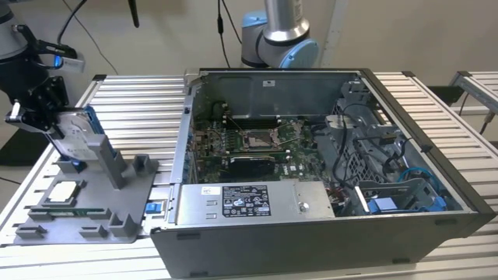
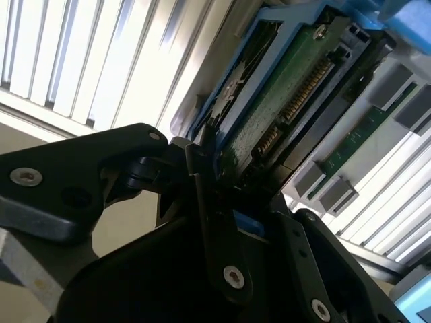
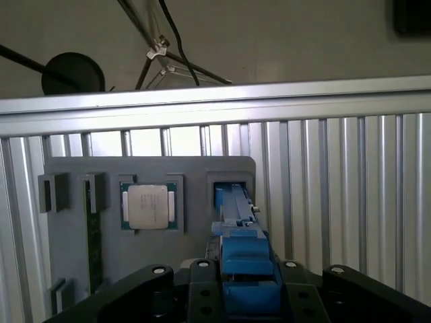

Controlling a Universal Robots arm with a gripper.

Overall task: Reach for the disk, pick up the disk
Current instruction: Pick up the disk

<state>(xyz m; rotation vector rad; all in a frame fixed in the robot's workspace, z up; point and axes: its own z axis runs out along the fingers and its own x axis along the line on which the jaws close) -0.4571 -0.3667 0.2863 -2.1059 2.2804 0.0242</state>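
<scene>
The exterior view sits high and looks down across the ribbed aluminium worktop (image 1: 140, 105) at the open grey metal computer case (image 1: 311, 251). The first wrist view peers over the black gripper (image 3: 246, 276) onto the flat grey plastic fixture plate (image 3: 67, 249). That same plate (image 1: 128, 198) sits at the exterior view's left. The second wrist view is jammed right up against the blue-framed silver-grey disk (image 2: 283, 101).

Black jaws — silver pivot screws, grey arm (image 1: 281, 17), blue joint caps (image 1: 302, 55)

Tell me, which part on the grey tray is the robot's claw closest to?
The disk, upright in its blue frame, right at the gripper; the square silver chip lies flat farther along the tray.
</scene>
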